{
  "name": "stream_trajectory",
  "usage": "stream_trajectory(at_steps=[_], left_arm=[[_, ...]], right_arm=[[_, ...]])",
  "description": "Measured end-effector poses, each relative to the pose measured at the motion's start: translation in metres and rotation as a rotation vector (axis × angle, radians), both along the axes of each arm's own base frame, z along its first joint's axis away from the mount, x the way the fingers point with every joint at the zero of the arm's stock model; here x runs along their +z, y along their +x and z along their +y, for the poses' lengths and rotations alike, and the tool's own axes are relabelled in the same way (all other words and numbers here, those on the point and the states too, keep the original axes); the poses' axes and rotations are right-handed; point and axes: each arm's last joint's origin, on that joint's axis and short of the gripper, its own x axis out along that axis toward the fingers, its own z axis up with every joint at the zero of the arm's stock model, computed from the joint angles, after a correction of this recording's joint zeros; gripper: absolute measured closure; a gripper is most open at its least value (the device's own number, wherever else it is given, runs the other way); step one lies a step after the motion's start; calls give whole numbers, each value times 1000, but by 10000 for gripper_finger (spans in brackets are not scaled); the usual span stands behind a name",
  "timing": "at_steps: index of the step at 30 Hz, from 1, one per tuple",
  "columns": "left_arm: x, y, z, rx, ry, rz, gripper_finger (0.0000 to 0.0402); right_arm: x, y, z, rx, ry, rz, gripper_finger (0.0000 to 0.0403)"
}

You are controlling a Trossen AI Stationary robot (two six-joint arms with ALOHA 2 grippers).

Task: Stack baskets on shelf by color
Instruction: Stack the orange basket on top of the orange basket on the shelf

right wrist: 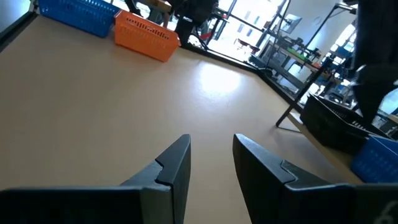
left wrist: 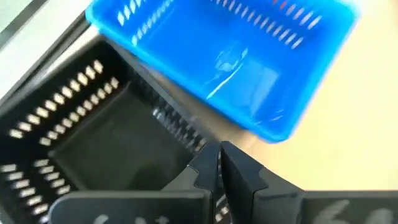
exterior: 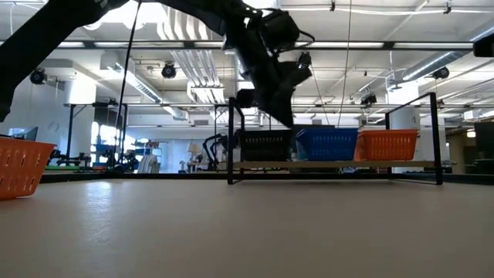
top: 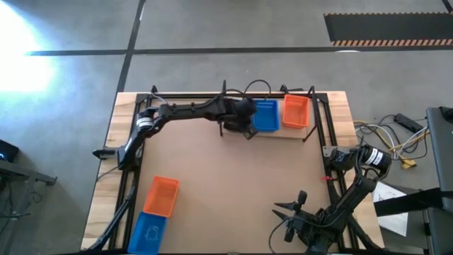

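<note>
Bare tan tabletop (exterior: pixel 247 232), bright workshop behind.

The right end effector (right wrist: pixel 211 155) hangs above the bare light brown table (right wrist: pixel 124 106), its two dark fingers (right wrist: pixel 171 165) parted with nothing between them. Across the table, a blue perforated plastic basket (right wrist: pixel 78 14) and an orange perforated plastic basket (right wrist: pixel 146 37) sit just beside each other. Off to one side, a black perforated basket (right wrist: pixel 333 127) sits next to another blue basket (right wrist: pixel 376 158), with the other dark arm (right wrist: pixel 373 74) above them.
</note>
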Motion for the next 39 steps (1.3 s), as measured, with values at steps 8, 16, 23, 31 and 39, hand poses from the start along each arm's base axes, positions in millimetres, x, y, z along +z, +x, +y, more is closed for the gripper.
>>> stream_trajectory(at_steps=[8, 16, 23, 31, 39], left_arm=[[44, -23, -17, -109, 56, -4, 398], [75, -51, -104, -256, 262, 52, 398], [56, -104, -178, -353, 307, -182, 398], [5, -195, -234, -532, 233, -567, 398], [-12, -267, -282, -522, 295, -486, 398]], right_arm=[[0, -2, 1, 5, 6, -3, 289], [0, -3, 1, 7, 17, -7, 289], [-1, -4, 0, 4, 24, -10, 289], [-1, 2, -3, -38, 118, -52, 289], [5, 22, -8, -115, 214, -105, 289]])
